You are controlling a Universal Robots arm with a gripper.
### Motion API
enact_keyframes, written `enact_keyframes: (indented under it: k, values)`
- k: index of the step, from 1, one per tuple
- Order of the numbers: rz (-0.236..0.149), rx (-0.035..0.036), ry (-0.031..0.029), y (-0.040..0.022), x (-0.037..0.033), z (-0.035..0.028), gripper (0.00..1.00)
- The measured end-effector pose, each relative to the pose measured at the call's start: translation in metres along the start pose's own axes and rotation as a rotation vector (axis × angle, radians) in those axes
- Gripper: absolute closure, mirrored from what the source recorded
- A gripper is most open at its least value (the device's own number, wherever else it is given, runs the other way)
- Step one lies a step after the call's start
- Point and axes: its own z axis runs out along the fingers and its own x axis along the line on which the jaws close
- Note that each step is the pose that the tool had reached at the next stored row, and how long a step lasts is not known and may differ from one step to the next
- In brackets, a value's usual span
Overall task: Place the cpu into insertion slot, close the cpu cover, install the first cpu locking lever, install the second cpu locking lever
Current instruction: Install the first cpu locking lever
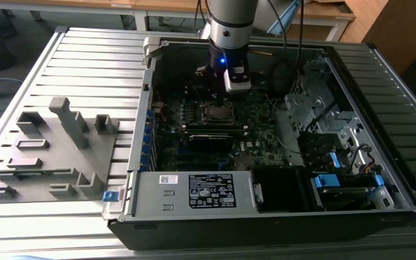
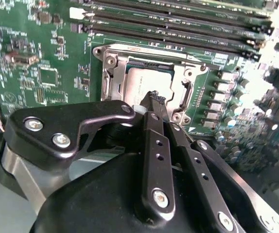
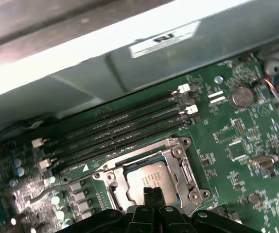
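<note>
Item: small flat square cpu [image 2: 142,82] with a dull silver-grey metal top, seated in the square dark insertion slot [image 2: 114,77] on the green motherboard [image 3: 236,141], inside the open dark computer case [image 1: 381,108]. Thin silvery cpu cover [image 3: 182,167], a frame plate with a large cut-out centre, lies flat around the chip, whose top shows through the opening in both wrist views. Black gripper [image 2: 155,98] on the silver arm [image 1: 231,21] hangs over the slot. Its two long black fingers [image 2: 154,141] are pressed together with nothing between them, the tips over one edge of the cpu; whether they touch it cannot be told. Long black memory slots [image 3: 115,131] run just beside the insertion slot. Round silver coin battery [image 3: 241,95] sits on the board, well apart from the slot. In the exterior view the case lies on a pale grey slatted worktop [image 1: 92,59], with a grey moulded fixture block [image 1: 49,146] on the worktop to the exterior view's left of the case.
</note>
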Motion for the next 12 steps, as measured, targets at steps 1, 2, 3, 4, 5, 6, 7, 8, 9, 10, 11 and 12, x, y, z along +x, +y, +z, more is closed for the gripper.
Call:
enact_keyframes:
  k: [1,2,3,4,5,6,7,8,9,10,11,12]
  values:
    - [-0.019,-0.0004,0.0002,0.0,0.0,0.0,0.89]
    - [-0.036,-0.0006,0.0005,0.0,0.0,0.0,0.89]
    - [-0.053,-0.0009,0.0007,0.0,0.0,0.0001,0.89]
    - [-0.071,-0.0012,0.0009,0.0,0.0,0.0001,0.89]
    - [-0.088,-0.0014,0.0011,0.0,0.0,0.0001,0.89]
    - [-0.105,-0.0017,0.0013,0.0,0.0,0.0001,0.89]
    - [-0.121,-0.002,0.0016,0.0,0.0,0.0001,0.89]
    - [-0.133,-0.0022,0.0017,0.0,0.0,0.0001,0.89]
    - [-0.136,-0.0023,0.0017,0.0,0.0,0.0001,0.89]
    - [-0.136,-0.0022,0.0018,0.0,0.0,0.0001,0.89]
    - [-0.136,-0.0022,0.0018,0.0,0.0,0.0001,0.89]
    - [-0.136,-0.0023,0.0018,0.0,0.0,0.0001,0.89]
